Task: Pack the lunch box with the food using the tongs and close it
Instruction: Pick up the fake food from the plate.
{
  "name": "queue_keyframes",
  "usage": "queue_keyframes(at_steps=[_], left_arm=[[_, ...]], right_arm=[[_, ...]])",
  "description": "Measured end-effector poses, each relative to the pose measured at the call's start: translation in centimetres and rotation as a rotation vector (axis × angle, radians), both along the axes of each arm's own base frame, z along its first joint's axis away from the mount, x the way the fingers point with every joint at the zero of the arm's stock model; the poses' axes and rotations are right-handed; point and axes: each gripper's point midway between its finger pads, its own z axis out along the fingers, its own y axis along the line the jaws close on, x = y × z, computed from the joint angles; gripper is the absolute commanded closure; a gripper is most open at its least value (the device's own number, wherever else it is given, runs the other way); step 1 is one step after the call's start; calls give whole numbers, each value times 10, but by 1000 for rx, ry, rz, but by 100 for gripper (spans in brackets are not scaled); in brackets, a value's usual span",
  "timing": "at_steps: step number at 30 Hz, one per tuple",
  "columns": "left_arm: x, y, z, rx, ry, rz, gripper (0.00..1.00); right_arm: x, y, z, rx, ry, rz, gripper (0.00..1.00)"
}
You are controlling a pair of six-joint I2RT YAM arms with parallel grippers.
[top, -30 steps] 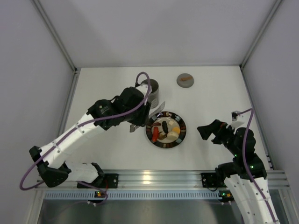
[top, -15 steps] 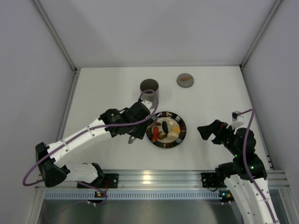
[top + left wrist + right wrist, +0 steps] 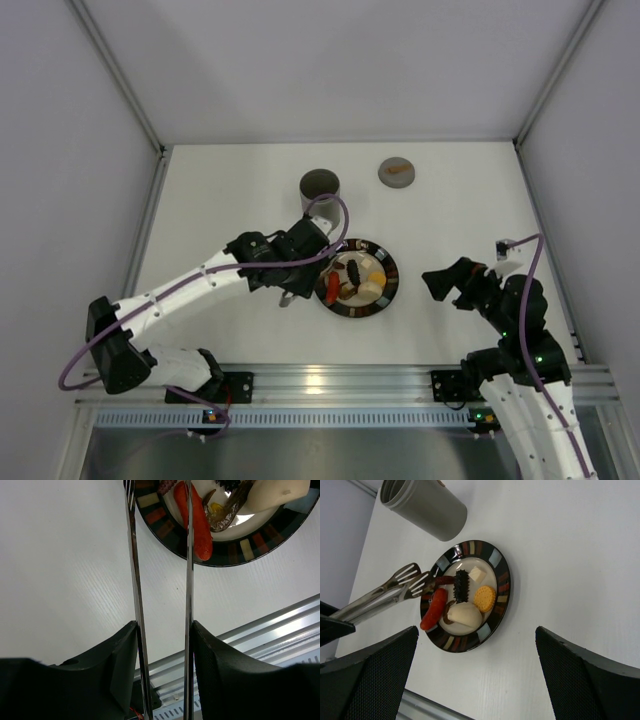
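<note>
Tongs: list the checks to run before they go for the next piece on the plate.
1. Grip on the tongs: ok. The left gripper presses both arms from outside.
2. Tips free: ok. Nothing sits between them.
3. Tips set around a piece: not ok. They hang at the rim of the plate, beside the red sausage piece.
4. Lunch box ready: ok. It stands upright with its mouth uncovered, and the lid lies apart on the table.
5. Right gripper out of the way: ok. It is open and off to the plate's side.
</note>
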Motion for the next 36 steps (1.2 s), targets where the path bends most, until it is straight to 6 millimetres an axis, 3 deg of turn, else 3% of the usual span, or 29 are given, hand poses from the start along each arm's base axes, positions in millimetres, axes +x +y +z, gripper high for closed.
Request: queue_keyframes(at_steps=[14,36], left_arm=[[4,-7,-11,19,13,-14,51],[2,-14,-11,-7,29,-37,51]], right_arm=[[0,0,-4,-2,9,-1,0],[0,0,-3,-2,4,-1,0]])
